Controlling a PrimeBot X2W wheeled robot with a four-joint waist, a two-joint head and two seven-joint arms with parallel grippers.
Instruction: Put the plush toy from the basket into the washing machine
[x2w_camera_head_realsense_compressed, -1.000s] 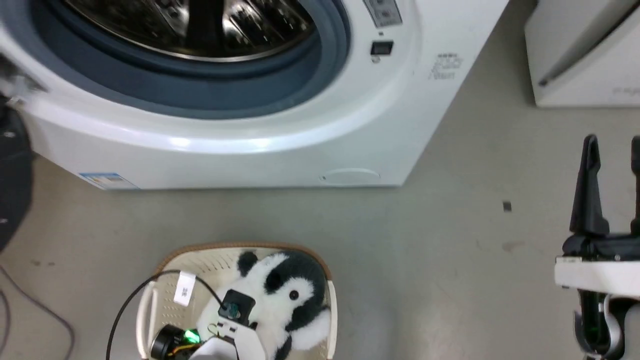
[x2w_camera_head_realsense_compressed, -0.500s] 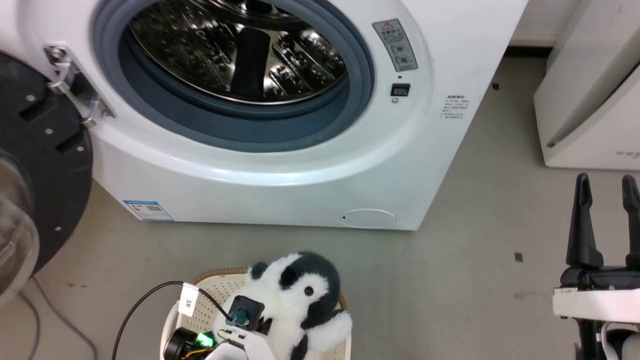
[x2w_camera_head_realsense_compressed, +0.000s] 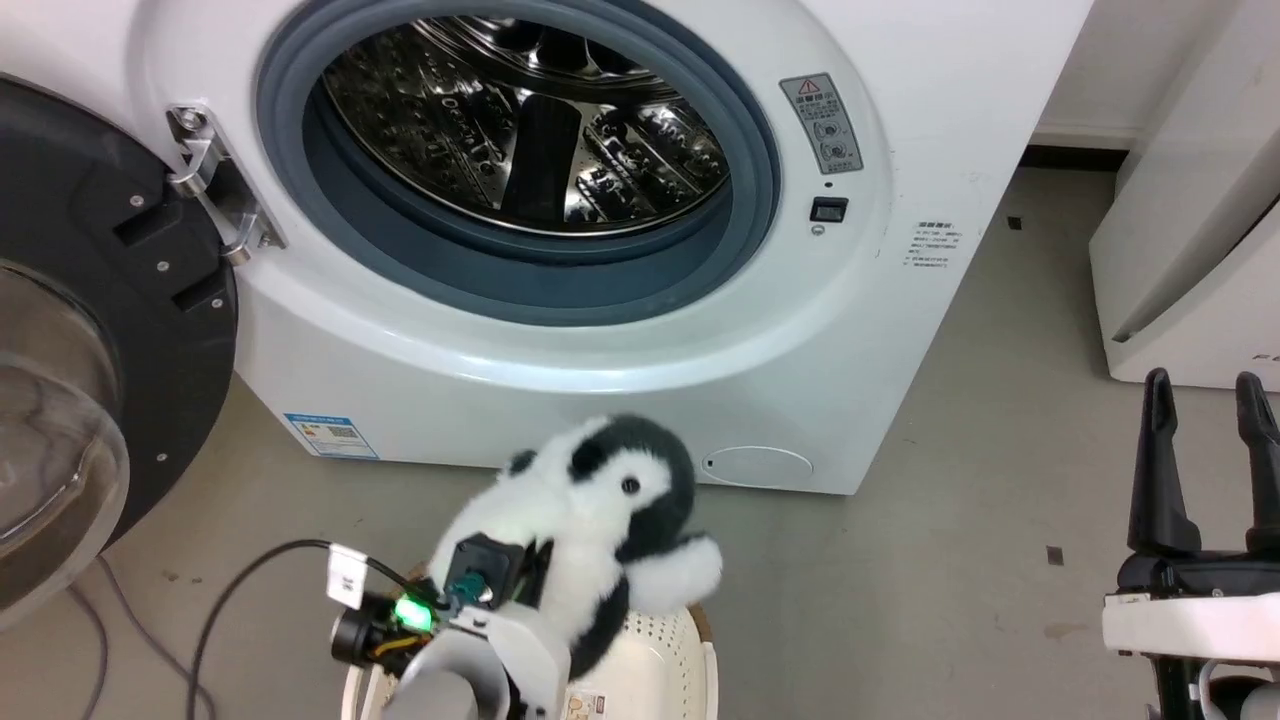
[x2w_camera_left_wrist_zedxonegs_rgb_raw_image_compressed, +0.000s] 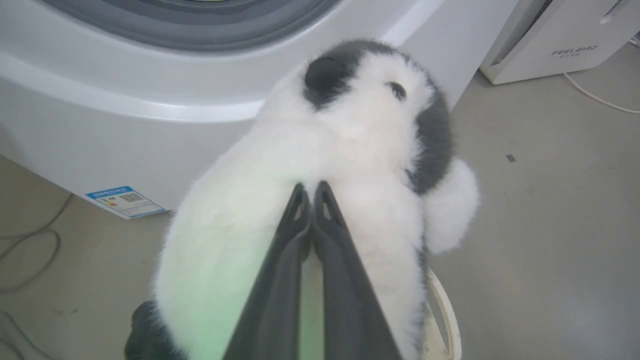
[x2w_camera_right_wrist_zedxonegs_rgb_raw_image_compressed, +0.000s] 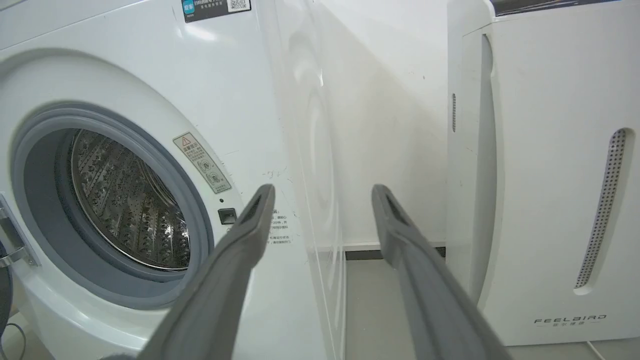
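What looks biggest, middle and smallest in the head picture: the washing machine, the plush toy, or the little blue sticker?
1. The washing machine, by far the largest.
2. The plush toy; it is nearer the camera, so it looks bigger.
3. The blue sticker on the washer's front.

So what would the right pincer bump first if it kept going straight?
Probably the washing machine, its white side wall just behind the front corner; that sits between the open fingers of the right pincer. Depth is unclear, so it could slip past.
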